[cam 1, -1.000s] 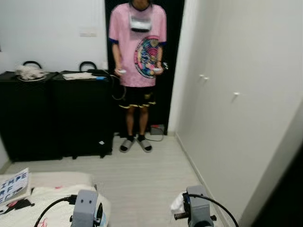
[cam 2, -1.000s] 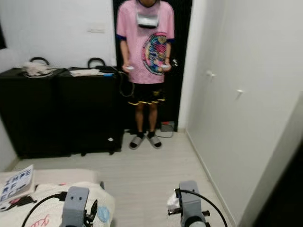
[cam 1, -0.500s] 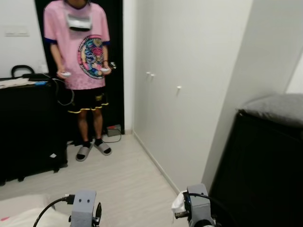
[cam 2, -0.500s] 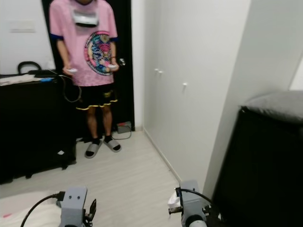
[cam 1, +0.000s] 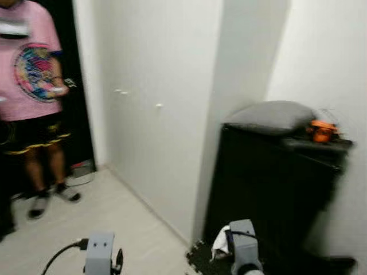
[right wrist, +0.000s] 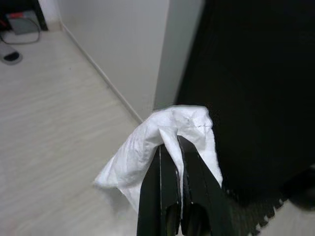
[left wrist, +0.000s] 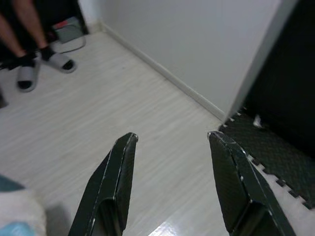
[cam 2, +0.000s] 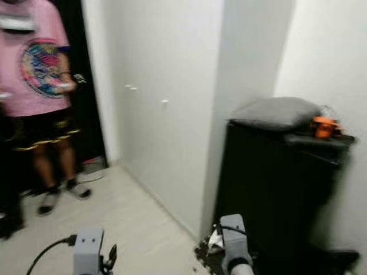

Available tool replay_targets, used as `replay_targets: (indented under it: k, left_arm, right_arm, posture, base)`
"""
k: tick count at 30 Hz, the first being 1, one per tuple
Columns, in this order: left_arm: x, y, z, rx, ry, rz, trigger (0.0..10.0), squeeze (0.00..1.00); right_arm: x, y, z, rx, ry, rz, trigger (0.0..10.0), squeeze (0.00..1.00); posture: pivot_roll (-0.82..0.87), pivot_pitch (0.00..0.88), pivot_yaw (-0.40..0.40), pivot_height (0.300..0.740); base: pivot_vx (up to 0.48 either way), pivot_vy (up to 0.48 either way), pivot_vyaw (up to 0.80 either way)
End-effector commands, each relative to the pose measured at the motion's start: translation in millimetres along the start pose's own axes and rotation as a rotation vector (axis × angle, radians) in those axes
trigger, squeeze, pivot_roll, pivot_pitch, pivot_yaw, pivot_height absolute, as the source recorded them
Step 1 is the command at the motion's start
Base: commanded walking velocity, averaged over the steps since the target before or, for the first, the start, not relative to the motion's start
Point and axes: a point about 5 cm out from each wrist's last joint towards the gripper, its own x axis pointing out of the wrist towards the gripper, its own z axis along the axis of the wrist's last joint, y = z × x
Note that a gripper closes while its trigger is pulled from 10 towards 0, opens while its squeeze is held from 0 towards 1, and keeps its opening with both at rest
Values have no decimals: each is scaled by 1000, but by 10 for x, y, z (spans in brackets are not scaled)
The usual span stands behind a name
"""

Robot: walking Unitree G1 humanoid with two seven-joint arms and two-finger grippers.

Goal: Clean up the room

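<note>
Nearest to me: my right hand (right wrist: 170, 147) is pressed together on a crumpled white tissue (right wrist: 162, 142), which bunches over and around the fingertips and hangs free of the floor. In the head views the same tissue shows as a white wad against my right wrist, low in front of me, just short of the black cabinet (cam 1: 275, 195).

My left hand (left wrist: 172, 142) is spread wide and holds nothing; it points down at bare pale floorboards (left wrist: 123, 113), held low and forward much like the right.

Progress, as I judge it: one piece of litter is picked up and in transit, so the pickup step is done and disposal is left. No bin can be made out in these pictures, so where the tissue goes is not settled from here. The rest of the room's state I cannot assess.

Middle ground: a dark interlocking foam mat (left wrist: 266, 147) lies at the foot of the black cabinet, its toothed edge meeting the floorboards. A small pale scrap sits on it, too small to identify; possibly more litter.

Further: the cabinet top carries a grey cushion (cam 1: 274, 116) and, beside it towards the wall, an orange object (cam 1: 321, 131), blurred. To my left runs a white wardrobe (cam 1: 155, 114) with small knobs.

Farthest: a person (cam 1: 31, 97) in a pink shirt and slippers stands by the dark doorway, holding small controllers, well apart from both hands.
</note>
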Motion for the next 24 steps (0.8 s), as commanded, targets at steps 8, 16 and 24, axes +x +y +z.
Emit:
replay_targets:
  k: [8, 16, 24]
  left_arm:
    - [-8, 27, -32, 19, 14, 4, 10000, 0]
    - [-6, 29, -24, 22, 9, 3, 10000, 0]
    - [-7, 25, -23, 23, 8, 1, 10000, 0]
  right_arm:
    - [-4, -11, -31, -9, 15, -6, 10000, 0]
    - [-1, -10, -32, -10, 16, -6, 10000, 0]
    - [1, -9, -36, -4, 18, -7, 10000, 0]
  posture:
    - [-42, 53, -13, 740]
    - [-40, 52, -14, 740]
    - [-41, 51, -13, 740]
  base:
    - [0, 0, -800]
    - [0, 0, -800]
    - [0, 0, -800]
